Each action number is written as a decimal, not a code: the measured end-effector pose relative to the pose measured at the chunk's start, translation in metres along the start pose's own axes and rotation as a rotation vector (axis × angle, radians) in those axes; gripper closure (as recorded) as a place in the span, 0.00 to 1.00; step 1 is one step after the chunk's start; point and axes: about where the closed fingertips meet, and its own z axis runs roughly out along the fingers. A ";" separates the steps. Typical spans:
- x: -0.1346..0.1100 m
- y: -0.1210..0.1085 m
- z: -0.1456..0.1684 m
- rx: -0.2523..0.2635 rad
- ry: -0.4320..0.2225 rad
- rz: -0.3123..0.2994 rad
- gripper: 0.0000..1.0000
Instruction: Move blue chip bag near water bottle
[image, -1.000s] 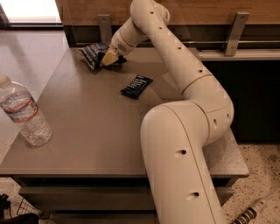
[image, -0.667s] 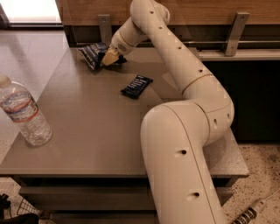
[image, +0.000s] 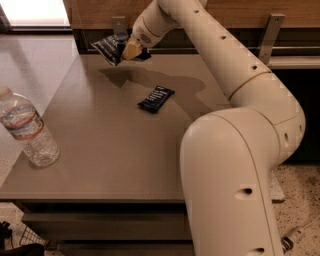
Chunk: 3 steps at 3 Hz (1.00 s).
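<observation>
The jaws are clenched on the blue chip bag (image: 111, 48), a crumpled, puffy pouch of dark navy foil with pale lettering and whitish edges. One tan finger pad (image: 132, 49) presses flat on the side of the bag that faces the camera; the other is hidden behind it. The gripper (image: 128, 50) hangs over the far edge of the table, near its left corner. It holds the bag clear of the surface, and a soft shadow lies on the table top just below.

The bag's long axis runs roughly across the view, tipped a little. Its free, wider end points left toward the bright window side, and a small dark part pokes out to the right of the pad. Its foil is creased and catches light along the upper edge.

From the gripper the cream, round-jointed arm (image: 225, 60) rises to the right and bends down into a thick column in the foreground.

On the grey-brown flat table (image: 110, 155) a small flat rectangular dark blue bar wrapper (image: 156, 98) lies near the middle, well apart from the bag.

The water bottle (image: 27, 131), clear ribbed plastic with a whitish cap and a white, red and blue label band, stands upright at the near left edge, well apart from both.
</observation>
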 end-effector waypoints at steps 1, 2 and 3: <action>-0.010 0.003 -0.035 0.039 -0.002 -0.032 1.00; -0.022 0.018 -0.069 0.032 -0.004 -0.078 1.00; -0.034 0.061 -0.122 -0.026 0.017 -0.146 1.00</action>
